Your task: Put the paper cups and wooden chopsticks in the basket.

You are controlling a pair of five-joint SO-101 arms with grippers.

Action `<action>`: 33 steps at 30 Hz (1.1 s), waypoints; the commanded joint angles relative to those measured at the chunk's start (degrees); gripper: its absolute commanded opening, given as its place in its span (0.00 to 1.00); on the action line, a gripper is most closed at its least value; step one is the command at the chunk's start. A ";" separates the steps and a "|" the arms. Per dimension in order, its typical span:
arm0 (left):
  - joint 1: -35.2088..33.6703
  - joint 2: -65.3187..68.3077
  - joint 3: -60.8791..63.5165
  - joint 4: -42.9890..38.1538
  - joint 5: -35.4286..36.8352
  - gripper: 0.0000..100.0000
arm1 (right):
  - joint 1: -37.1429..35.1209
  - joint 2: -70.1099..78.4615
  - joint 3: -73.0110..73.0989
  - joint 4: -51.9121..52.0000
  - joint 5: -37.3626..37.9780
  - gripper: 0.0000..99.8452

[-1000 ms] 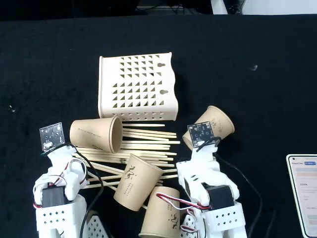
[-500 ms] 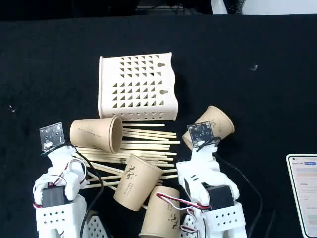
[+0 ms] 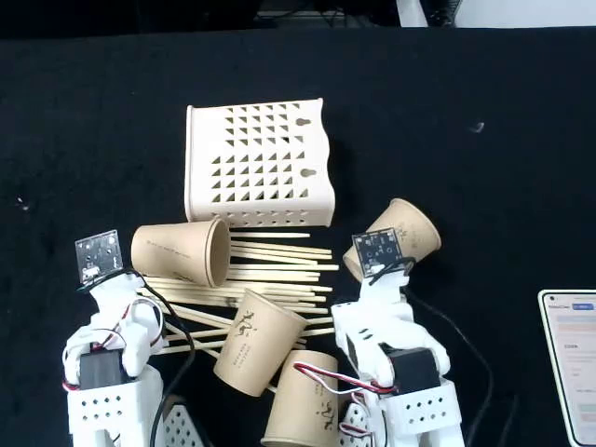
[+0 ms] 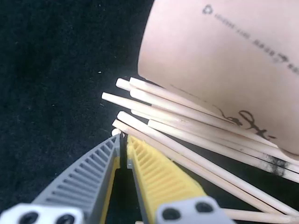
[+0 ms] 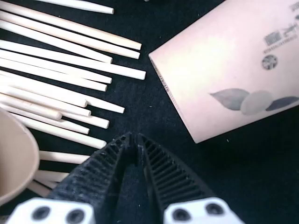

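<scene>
The white perforated basket (image 3: 257, 166) lies on its side on the black table. Below it are several wooden chopsticks (image 3: 275, 277) in a loose pile, with paper cups on their sides: one at the left (image 3: 182, 251), one on the pile (image 3: 256, 340), one at the front (image 3: 303, 402) and one at the right (image 3: 402, 233). My left gripper (image 4: 122, 138) is shut and empty, its tip at the ends of the chopsticks (image 4: 187, 126) beside a cup (image 4: 224, 60). My right gripper (image 5: 133, 138) is shut and empty, between chopstick ends (image 5: 60, 60) and a cup (image 5: 229, 70).
The left arm (image 3: 101, 358) and right arm (image 3: 391, 358) stand at the front edge, either side of the pile. A phone screen (image 3: 570, 363) lies at the right edge. Another cup's rim (image 5: 14, 158) sits close beside my right gripper. Bare black cloth lies behind the basket.
</scene>
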State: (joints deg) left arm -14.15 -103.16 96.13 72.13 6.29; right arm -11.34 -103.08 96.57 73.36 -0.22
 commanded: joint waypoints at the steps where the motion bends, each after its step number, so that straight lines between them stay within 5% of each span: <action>1: 0.13 -0.26 0.92 0.00 0.00 0.03 | 0.53 -3.03 0.04 0.09 0.53 0.01; 8: -5.85 -0.35 -11.56 0.00 -16.35 0.03 | 1.76 -3.03 -4.62 -15.82 1.14 0.01; 12: -12.70 -0.35 -19.47 -3.60 -24.70 0.03 | 1.76 -3.03 -11.74 -21.01 14.07 0.01; 15: -15.52 -0.35 -23.87 -11.96 -25.14 0.03 | 1.49 -3.03 -16.84 -23.38 21.01 0.01; 23: -19.03 0.26 -37.93 -28.57 -22.77 0.10 | 1.49 -0.84 -45.93 -17.76 14.15 0.12; 27: -19.03 0.44 -42.33 -29.98 -14.68 0.26 | 1.49 7.34 -60.62 -11.60 7.47 0.17; 33: -13.76 6.33 -43.74 -26.64 -14.86 0.24 | 1.49 24.66 -73.63 -10.46 5.45 0.17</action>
State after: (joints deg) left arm -32.18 -102.20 56.31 43.91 -7.60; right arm -10.37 -87.34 29.67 62.55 5.93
